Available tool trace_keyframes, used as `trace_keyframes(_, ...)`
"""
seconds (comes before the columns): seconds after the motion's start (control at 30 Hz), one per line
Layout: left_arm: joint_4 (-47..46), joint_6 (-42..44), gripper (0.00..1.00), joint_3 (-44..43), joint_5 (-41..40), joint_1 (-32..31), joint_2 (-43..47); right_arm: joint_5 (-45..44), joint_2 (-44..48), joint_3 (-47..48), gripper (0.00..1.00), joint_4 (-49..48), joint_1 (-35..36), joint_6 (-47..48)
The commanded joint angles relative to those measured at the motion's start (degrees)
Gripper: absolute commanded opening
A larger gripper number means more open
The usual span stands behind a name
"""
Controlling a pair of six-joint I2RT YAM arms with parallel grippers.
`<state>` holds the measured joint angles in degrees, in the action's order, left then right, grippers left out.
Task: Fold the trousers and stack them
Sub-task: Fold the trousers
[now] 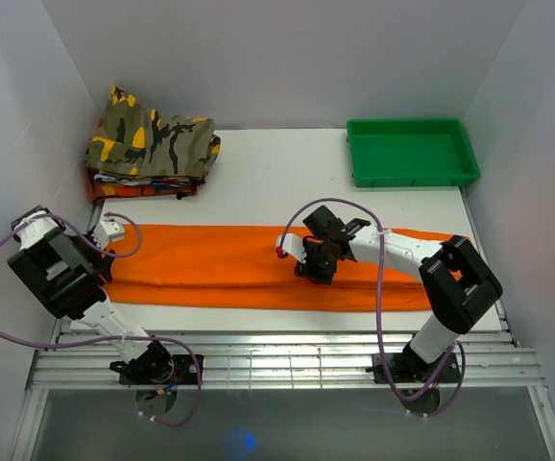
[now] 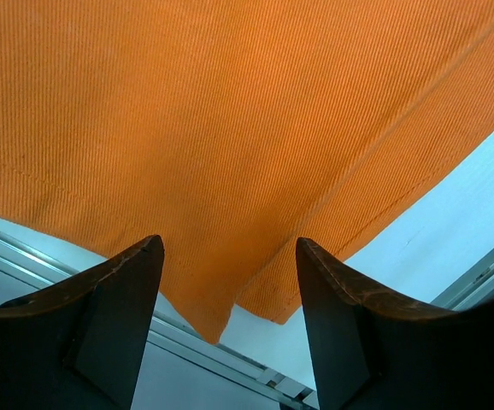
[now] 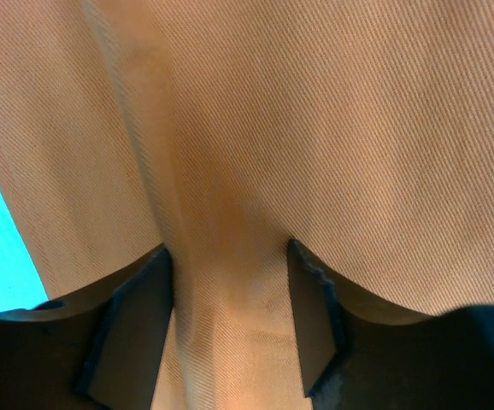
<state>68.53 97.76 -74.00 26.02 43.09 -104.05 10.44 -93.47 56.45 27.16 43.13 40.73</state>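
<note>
The orange trousers (image 1: 210, 264) lie flat as one long folded strip across the white table, from the left edge to the right. My left gripper (image 1: 105, 261) hovers over their left end, open; in the left wrist view (image 2: 230, 248) the cloth's corner (image 2: 213, 320) hangs between the spread fingers without touching them. My right gripper (image 1: 314, 269) presses down on the middle of the strip. In the right wrist view (image 3: 228, 252) its fingers stand apart, and a raised ridge of the trousers (image 3: 315, 128) fills the gap between them.
A camouflage folded garment (image 1: 153, 142) tops a pile at the back left. A green tray (image 1: 358, 154) stands at the back right. White walls close in both sides, and a slatted metal rail (image 1: 287, 360) runs along the near edge.
</note>
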Motion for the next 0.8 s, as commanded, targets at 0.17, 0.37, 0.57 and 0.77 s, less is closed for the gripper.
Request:
trace_keyframes(0.17, -1.12, 3.32, 0.71, 0.52, -1.94, 0.85, 0.52, 0.64, 2.06, 0.77, 0.44, 2.11, 0.11, 1.63)
trace_keyframes(0.37, -4.19, 3.06, 0.46, 0.79, -3.52, 0.85, -0.63, -0.67, 1.45, 1.38, 0.10, 2.02, 0.02, 1.63)
trace_keyframes(0.57, -3.76, 1.56, 0.09, -3.43, -2.29, 0.68, -2.47, -0.33, 1.36, 5.42, 0.08, 2.99, -2.70, 0.58)
trace_keyframes(0.77, -3.40, -4.14, 0.00, -11.49, 3.15, 0.77, -3.09, -0.24, 1.97, 9.02, 0.08, 4.04, -5.60, 0.58)
